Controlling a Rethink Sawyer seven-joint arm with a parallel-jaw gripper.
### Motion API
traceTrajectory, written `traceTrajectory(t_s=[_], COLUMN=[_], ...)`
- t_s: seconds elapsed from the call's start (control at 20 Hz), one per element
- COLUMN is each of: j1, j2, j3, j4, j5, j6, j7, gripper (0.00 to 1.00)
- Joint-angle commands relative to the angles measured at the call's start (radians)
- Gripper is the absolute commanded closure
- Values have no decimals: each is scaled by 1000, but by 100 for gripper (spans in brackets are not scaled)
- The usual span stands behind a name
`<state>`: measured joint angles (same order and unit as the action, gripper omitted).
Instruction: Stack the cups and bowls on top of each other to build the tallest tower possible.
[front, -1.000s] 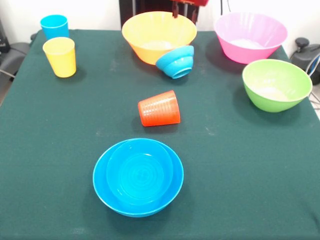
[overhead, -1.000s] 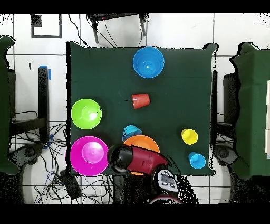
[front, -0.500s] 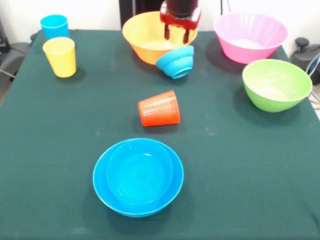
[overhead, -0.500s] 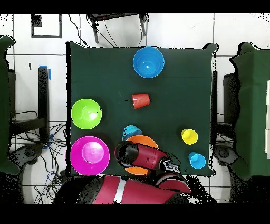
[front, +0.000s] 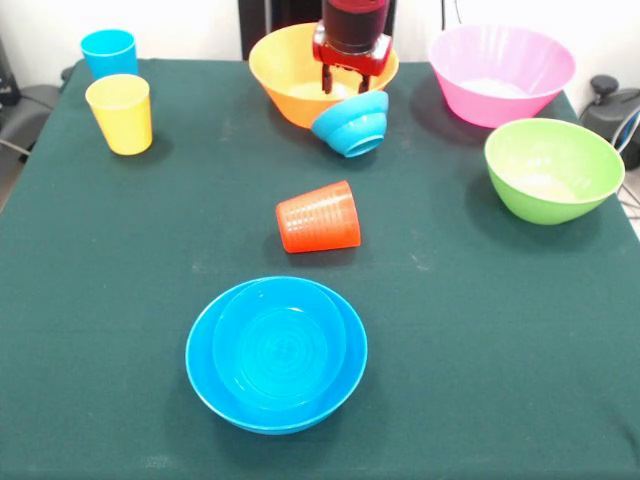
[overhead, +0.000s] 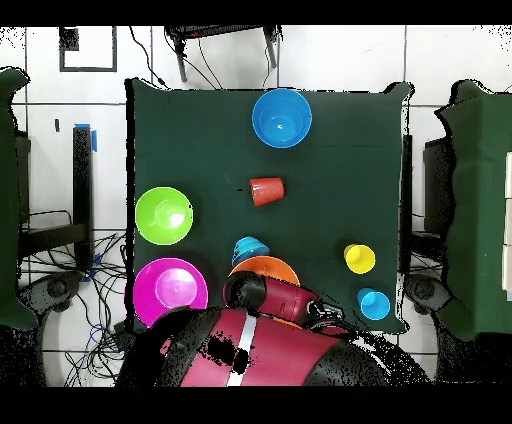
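- Blue small bowl (front: 352, 123) lies tipped on its side, leaning on the near wall of the orange bowl (front: 285, 75) at the far middle of the table (front: 100, 300); it looks like the first piece to be lifted.
- Gripper (front: 343, 84) hangs just behind that small bowl, fingers down inside the orange bowl's hollow; its two fingers stand wide apart and grip nothing, probably lined up to straddle the tipped rim.
- Orange-red cup (front: 319, 217) lies on its side at the table's centre, so it would need righting before it can be stacked.
- Nested blue bowls (front: 276, 352), a smaller one sitting inside a wider one, rest at the near middle: the only start of a tower so far.
- Pink bowl (front: 500, 72) stands upright at the far right, with the green bowl (front: 553, 168) just nearer, both apart from everything else.
- Yellow cup (front: 121, 113) and sky-blue cup (front: 108, 52) stand upright close together at the far left, clear of the arm's reach path.
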<state>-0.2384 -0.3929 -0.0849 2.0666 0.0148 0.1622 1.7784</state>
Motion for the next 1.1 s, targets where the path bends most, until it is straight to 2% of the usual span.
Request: traceTrajectory(t_s=[0.05,0.35,0.85,1.1], j1=[27,-15,-35,-45], j2=[-27,-141,-151,-178], j3=[122,172,166,167], j4=[-36,37,41,98], j5=[-4,0,-15,-32], j6=[-21,48,63,39], j7=[130,118,94,99], gripper=[0,0,0,0])
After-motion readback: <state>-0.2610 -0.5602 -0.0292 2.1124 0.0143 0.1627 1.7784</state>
